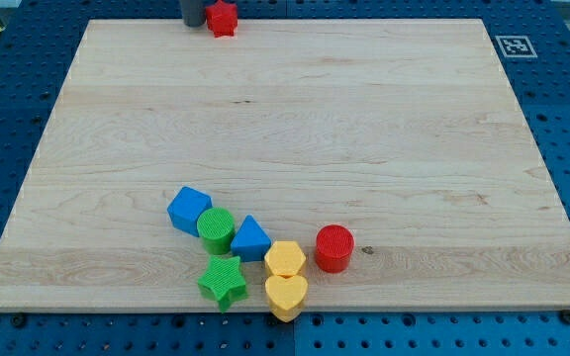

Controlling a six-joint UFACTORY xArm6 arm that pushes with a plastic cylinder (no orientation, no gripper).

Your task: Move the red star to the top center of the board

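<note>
The red star (223,18) sits at the board's top edge, a little left of the top center. My tip (193,23) is the lower end of a dark rod entering from the view's top. It stands right beside the star's left side, close to or touching it. The wooden board (295,129) fills most of the view.
A cluster of blocks lies near the bottom center-left: blue cube (189,210), green cylinder (216,230), blue triangle (250,239), green star (222,282), yellow hexagon (285,259), yellow heart (286,294), red cylinder (333,248). A marker tag (515,45) sits beyond the top right corner.
</note>
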